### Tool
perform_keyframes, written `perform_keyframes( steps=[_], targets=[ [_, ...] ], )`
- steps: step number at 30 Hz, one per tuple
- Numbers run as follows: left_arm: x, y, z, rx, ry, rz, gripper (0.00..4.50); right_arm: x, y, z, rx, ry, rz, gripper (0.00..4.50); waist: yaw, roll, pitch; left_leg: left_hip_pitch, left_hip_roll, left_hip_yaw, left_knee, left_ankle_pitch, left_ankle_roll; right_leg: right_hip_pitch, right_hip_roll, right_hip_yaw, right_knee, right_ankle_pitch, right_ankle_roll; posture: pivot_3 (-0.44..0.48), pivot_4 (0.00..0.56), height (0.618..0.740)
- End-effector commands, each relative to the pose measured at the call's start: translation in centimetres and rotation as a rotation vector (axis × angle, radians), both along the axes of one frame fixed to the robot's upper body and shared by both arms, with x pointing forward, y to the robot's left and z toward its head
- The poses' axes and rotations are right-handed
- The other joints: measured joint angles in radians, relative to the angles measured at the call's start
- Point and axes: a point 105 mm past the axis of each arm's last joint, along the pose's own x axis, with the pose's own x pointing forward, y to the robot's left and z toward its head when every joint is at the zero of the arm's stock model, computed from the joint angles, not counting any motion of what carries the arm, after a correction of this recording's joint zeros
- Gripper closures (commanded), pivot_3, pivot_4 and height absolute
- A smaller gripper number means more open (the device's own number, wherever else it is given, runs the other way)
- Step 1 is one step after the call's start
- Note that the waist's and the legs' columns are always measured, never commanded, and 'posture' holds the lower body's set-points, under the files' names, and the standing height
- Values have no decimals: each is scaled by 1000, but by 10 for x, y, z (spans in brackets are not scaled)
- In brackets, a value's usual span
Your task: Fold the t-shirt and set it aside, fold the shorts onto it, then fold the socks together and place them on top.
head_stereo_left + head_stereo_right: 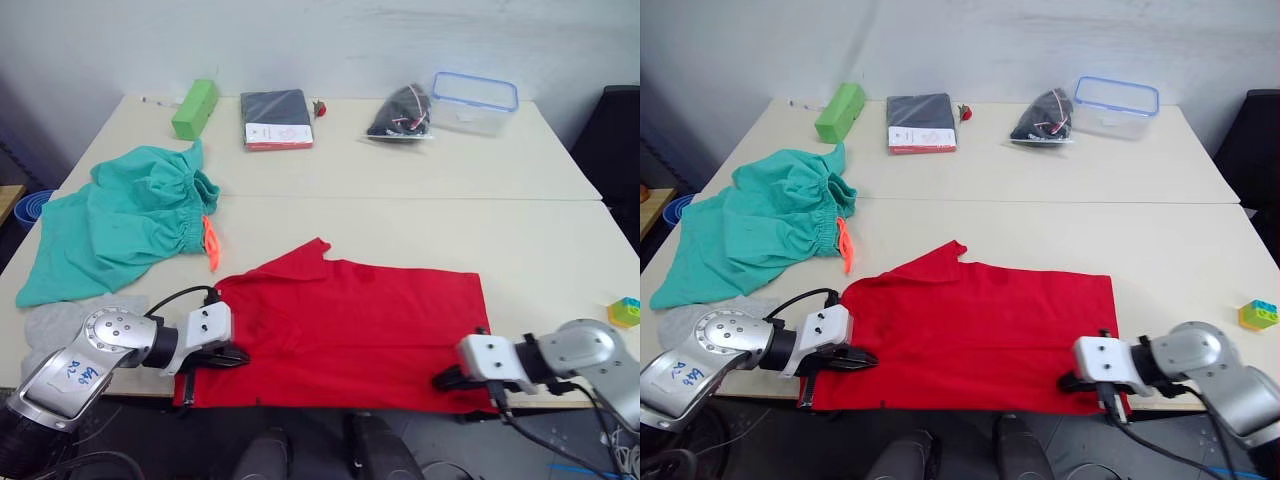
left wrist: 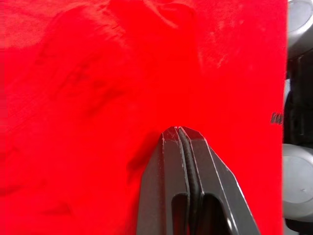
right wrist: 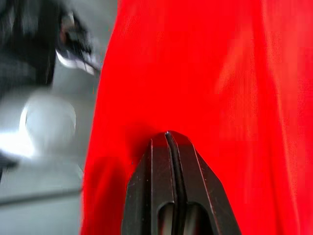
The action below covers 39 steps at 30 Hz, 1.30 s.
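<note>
A: Checking near edge first. Left gripper clamping the t-shirt at the near-left corner, around 7 o'clock, fingers pressed together on red cloth. Right gripper doing likewise at 5 o'clock, pinching the near-right hem.

B: Handling?

A: Looking light, limp, thin knit. Likely sagging and creasing between the two pinch points, so keeping tension across the hem while lifting. Corners looking like the right hold; a mid-hem grab probably bunching.

B: T-shirt position?

A: Lying flat at 6 o'clock on the table, near hem hanging slightly over the near edge, one sleeve peaking toward 12.

B: Room for folding?

A: Bare tabletop beyond the t-shirt toward 12, plenty for swinging the hem forward. Socks sitting just left of the left arm at 8 o'clock, shorts bunched at 10, orange drawstring trailing close to the t-shirt's far-left corner. Watching that side.

B: Farther out?

A: Toy brick at 3 near the right edge. Far edge: green block at 11, dark packet, black bundle, plastic tub at 1. All well apart.
</note>
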Motion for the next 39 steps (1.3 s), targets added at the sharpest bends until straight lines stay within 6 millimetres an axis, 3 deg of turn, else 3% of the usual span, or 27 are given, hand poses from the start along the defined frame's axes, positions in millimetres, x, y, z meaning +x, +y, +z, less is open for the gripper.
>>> perform_keyframes(
  steps=[1,5,9,10,13,16,19,22,24,29,31,35,39],
  targets=[
    [5,21,-13,57,13,107,4452,-2,-39,-1,-94,18,-88,4500,0,-3,-2,0,0,1,0,0,0,0,0,0,0,0,0,0,150,740],
    [8,20,-9,23,-2,124,4452,4,-38,21,12,-8,-140,4500,0,-2,-2,1,0,2,1,0,0,-1,0,1,3,1,0,0,150,740],
    [11,10,-4,-17,-15,112,4452,5,9,50,229,17,-86,4500,-4,0,-1,1,0,2,1,0,0,-3,0,2,8,4,4,0,150,740],
    [12,9,-3,-21,-22,107,4452,0,18,49,235,34,-56,4500,-3,1,-1,1,1,1,1,0,0,-4,1,1,9,9,14,0,150,740],
    [15,5,0,-33,-37,106,4452,-5,31,32,187,36,2,4500,2,1,0,0,2,0,0,0,0,-5,2,-1,9,7,13,0,150,740],
    [16,4,1,-37,-35,105,4452,1,31,11,117,3,-9,4500,5,2,0,-4,2,-2,3,0,-1,-10,-1,-5,7,8,14,0,150,740],
    [12,7,-1,-17,-20,97,4452,6,17,-10,39,-1,-56,4500,3,2,0,-6,2,1,3,-1,-1,-10,-3,-5,5,9,16,0,150,740],
    [8,13,-3,-1,-8,103,4452,5,-2,-13,-16,-6,-82,4500,0,0,-1,-4,2,0,2,-2,-1,-9,-3,-5,4,9,16,0,150,740],
    [6,19,-4,8,-5,121,4452,5,-14,-6,-18,-14,-106,4500,1,-1,-2,-4,2,0,2,-3,-1,-7,-3,-4,3,9,16,0,150,740],
    [6,23,8,-29,-17,158,4452,25,14,56,311,-34,-198,4500,-4,1,0,-5,3,1,1,-3,0,-6,-3,-3,3,9,15,0,150,740],
    [7,21,21,-63,-19,146,4079,39,18,75,382,-61,-233,4500,-14,1,3,-5,5,2,0,-3,0,-6,0,-2,4,8,13,0,150,740],
    [14,7,69,-196,-22,69,3041,80,17,102,435,-100,-352,4500,-21,2,10,-5,8,1,4,-2,0,-11,2,-7,6,10,10,0,150,740],
    [53,-3,93,-204,-118,82,1804,108,13,102,401,-86,-428,3616,-2,3,10,-18,7,0,7,0,-3,-24,0,-10,10,12,11,0,150,740]
  ],
)
